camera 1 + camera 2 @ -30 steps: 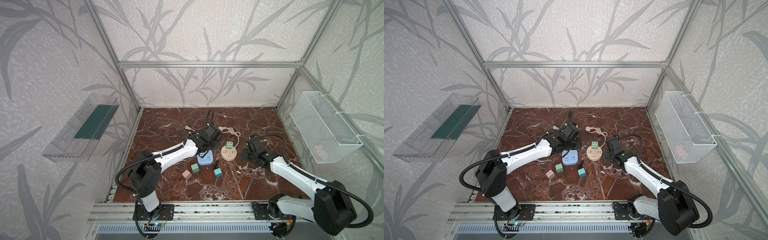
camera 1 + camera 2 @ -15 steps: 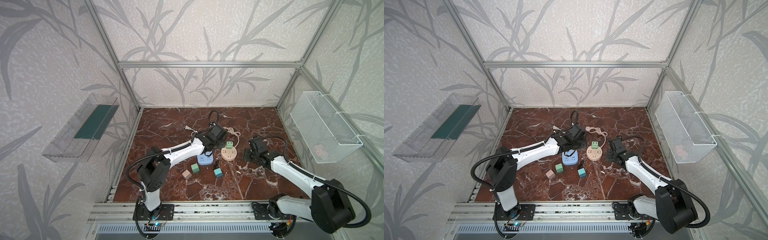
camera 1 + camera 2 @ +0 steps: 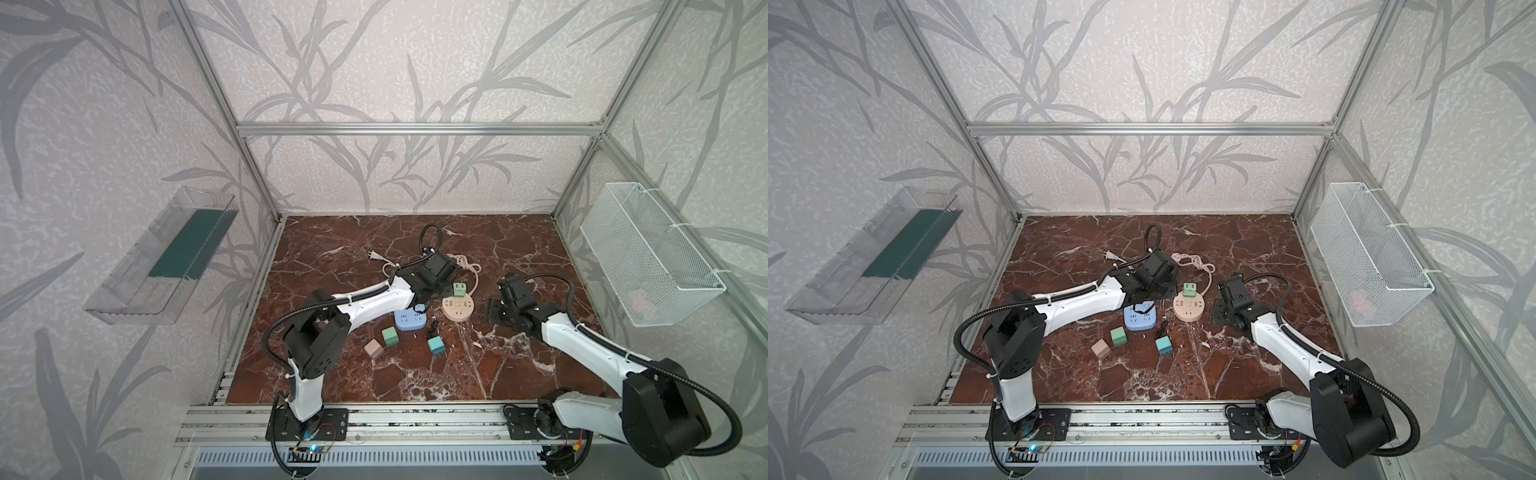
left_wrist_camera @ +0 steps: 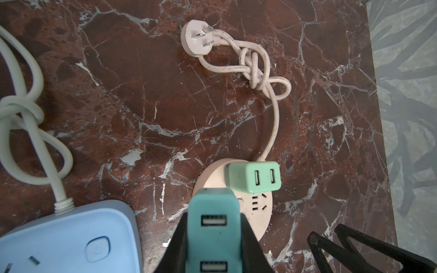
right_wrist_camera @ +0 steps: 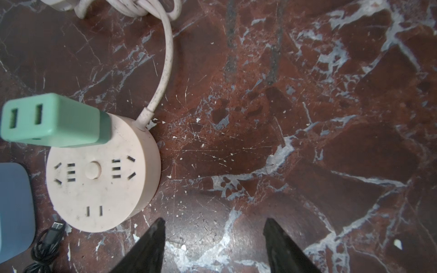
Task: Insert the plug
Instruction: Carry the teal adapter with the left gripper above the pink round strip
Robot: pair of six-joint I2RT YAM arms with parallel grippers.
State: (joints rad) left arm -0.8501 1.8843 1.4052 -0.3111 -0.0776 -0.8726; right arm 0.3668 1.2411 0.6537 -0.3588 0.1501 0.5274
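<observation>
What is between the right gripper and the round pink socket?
Only bare marble floor. In the right wrist view, the open right gripper stands beside the socket, with nothing between.

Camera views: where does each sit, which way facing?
Both top views: high, front, looking down on the marble table; left arm, right arm whole.
Left wrist: above the left gripper, facing down; it clamps a teal USB charger.
Right wrist: above the open right gripper, facing down at the table.
Shared: both wrist views show the round pink power strip, green USB charger.
</observation>
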